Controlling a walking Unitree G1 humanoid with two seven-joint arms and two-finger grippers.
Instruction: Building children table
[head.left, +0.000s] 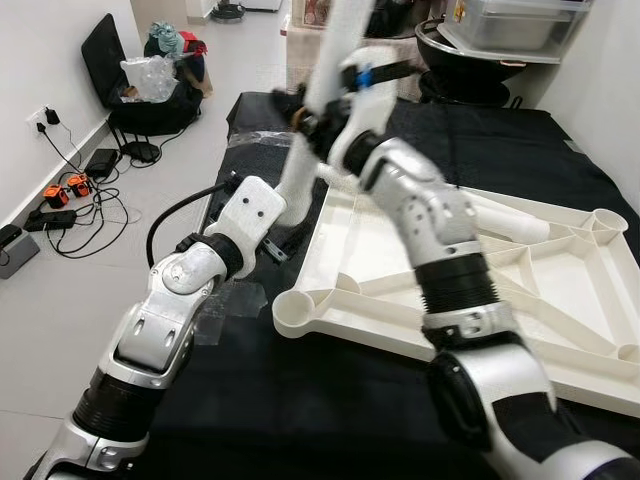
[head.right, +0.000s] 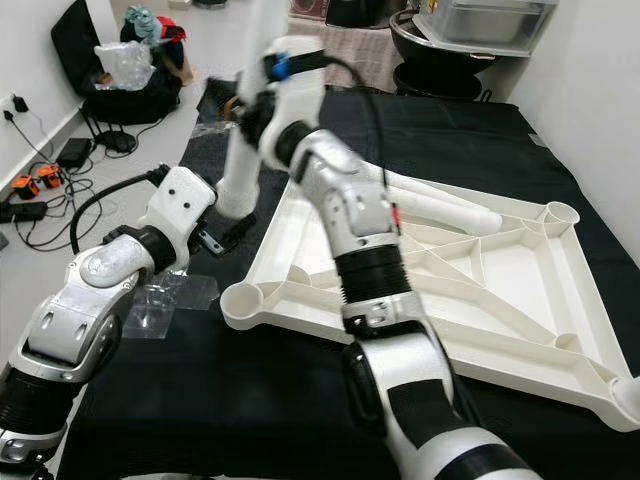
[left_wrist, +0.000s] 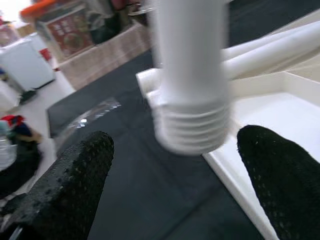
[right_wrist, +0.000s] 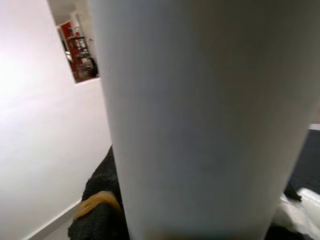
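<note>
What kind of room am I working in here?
Probably a lived-in home room used as a makeshift assembly spot: a black mat spread on a raised table, a power strip with chargers by the wall, bags piled behind. The upturned white tabletop lies on the mat.

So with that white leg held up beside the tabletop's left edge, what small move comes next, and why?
Probably lower the white threaded plastic table leg into the near-left corner socket of the upturned white plastic tabletop. The right hand holds it upright, its threaded end hangs beside the tabletop's left edge, and the left hand is open around the leg's lower end.
</note>
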